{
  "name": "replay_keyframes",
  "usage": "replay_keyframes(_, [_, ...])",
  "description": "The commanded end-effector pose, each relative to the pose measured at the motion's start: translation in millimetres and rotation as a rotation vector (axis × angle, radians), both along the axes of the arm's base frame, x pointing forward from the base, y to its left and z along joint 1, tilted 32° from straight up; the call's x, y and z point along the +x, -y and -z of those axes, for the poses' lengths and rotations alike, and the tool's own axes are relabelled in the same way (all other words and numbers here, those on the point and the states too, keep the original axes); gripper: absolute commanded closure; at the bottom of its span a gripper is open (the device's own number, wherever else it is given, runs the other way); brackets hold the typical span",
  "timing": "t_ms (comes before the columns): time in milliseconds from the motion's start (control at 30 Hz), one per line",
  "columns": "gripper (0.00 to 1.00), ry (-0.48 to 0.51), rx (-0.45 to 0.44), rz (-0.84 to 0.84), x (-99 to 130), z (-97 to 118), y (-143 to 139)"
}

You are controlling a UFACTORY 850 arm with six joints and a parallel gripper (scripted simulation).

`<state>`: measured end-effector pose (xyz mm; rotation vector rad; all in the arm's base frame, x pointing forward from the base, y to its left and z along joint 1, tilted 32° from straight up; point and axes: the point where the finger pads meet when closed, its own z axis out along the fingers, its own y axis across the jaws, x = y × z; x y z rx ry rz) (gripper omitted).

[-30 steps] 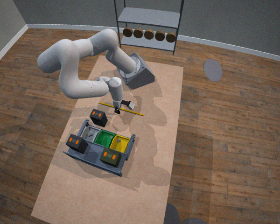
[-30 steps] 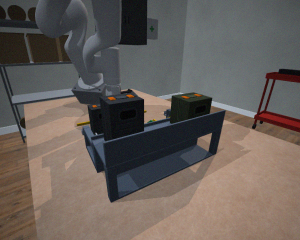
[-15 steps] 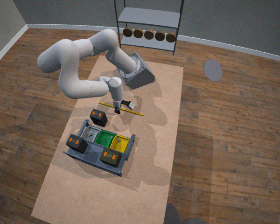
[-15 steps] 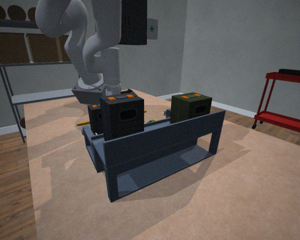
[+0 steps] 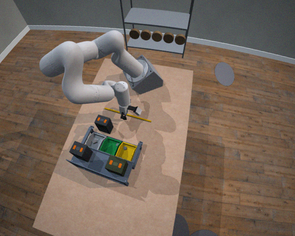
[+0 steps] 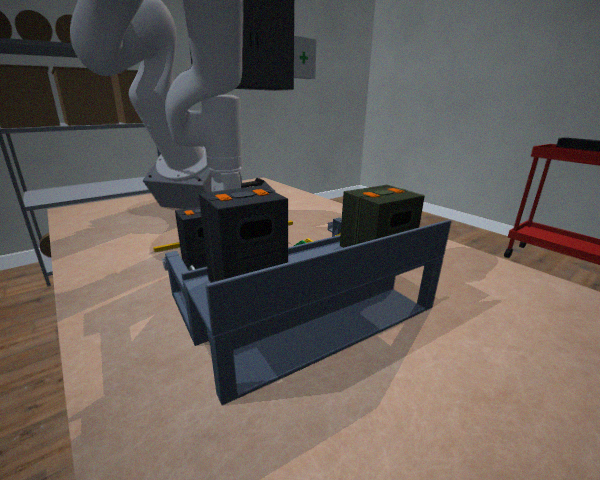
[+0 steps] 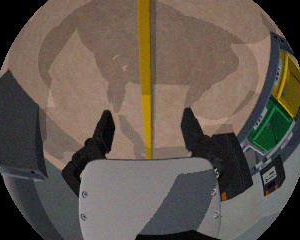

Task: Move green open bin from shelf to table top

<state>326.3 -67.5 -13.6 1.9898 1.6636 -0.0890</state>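
Grey walls [image 5: 244,20] with a pale skirting board enclosed a brown plank floor [image 5: 244,127]. A metal shelf rack [image 5: 122,22] stood at twelve o'clock behind the tan desk [image 5: 104,210], carrying brown discs [image 5: 157,36]. A red cart [image 6: 535,155] stood by the wall at three o'clock in the exterior view.

Green bin [image 5: 110,145] wedged between grey bin [image 5: 95,140] and yellow bin [image 5: 126,150], open above
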Motion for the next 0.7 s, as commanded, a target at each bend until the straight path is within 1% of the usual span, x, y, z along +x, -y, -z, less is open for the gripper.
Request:
replay_keyframes(0, [0.0,0.0,0.0,0.0,0.1,-0.2,-0.1])
replay_keyframes(33, [0.0,0.0,0.0,0.0,0.1,-0.2,-0.1])
replay_keyframes(200, [0.0,0.0,0.0,0.0,-14.2,-42.8,-22.1])
replay_keyframes(600, [0.0,0.0,0.0,0.0,-14.2,-42.8,-22.1])
replay_keyframes(667, [0.0,0.001,0.001,0.0,-20.3,-60.8,-31.5])
